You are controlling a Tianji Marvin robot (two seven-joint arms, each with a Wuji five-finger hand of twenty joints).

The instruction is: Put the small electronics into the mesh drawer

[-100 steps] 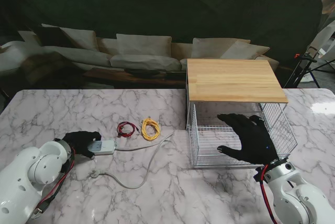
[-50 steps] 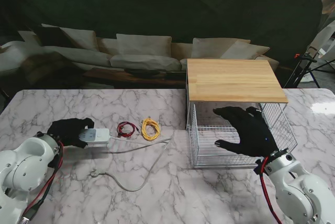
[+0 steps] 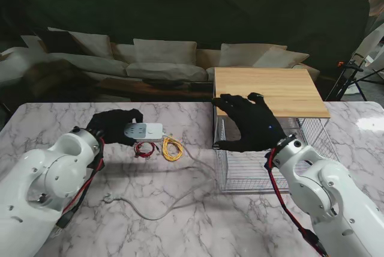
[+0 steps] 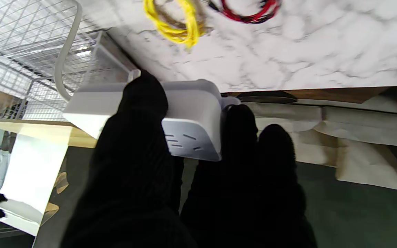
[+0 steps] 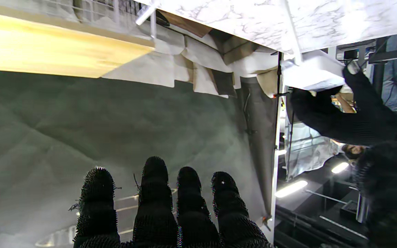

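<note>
Left robot hand (image 3: 114, 126) lifted power strip (image 3: 144, 131); right robot hand (image 3: 251, 123) rose.

Stand view: high above the shoulders, looking down and forward over the marble table (image 3: 180, 209), arms rising from both near corners, sofa (image 3: 162, 59) beyond the far edge.
Left wrist view: right up close behind the left hand (image 4: 184, 179), picture inverted, table at the top, facing the sofa and dark backdrop.
Right wrist view: close behind the right hand (image 5: 171, 210), inverted too, facing the dark backdrop, wooden top (image 5: 47, 51) overhead.
Shared: the power strip (image 3: 144, 130), seen by all three; yellow cable (image 3: 172, 147), seen by stand and left wrist.
</note>
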